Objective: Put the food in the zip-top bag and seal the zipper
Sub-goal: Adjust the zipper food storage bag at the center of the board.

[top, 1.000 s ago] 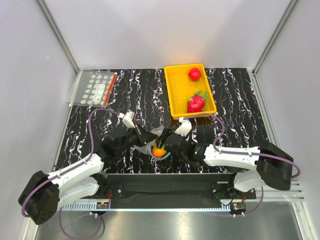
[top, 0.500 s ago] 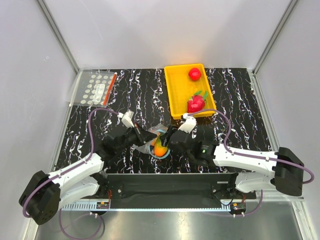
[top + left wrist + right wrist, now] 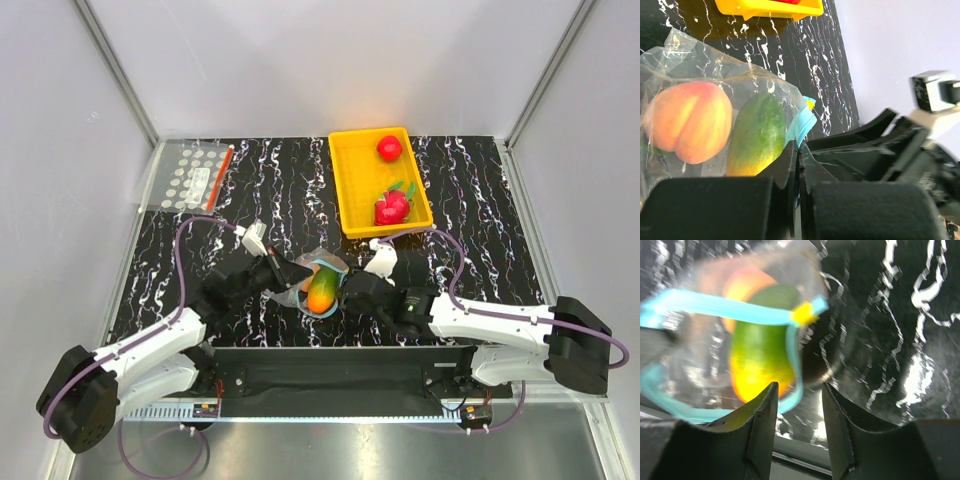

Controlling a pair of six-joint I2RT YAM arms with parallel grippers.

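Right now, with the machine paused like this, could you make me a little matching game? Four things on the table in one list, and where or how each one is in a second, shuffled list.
Things:
1. red apple
2. peach
3. white-dotted bag
4. zipper

Place or state:
A. pale blue, standing open
B. inside the zip-top bag, beside the green-and-yellow fruit
C. in the yellow tray
D. lying flat at the far left of the table

Pairs: 1-C, 2-B, 3-D, 4-A.
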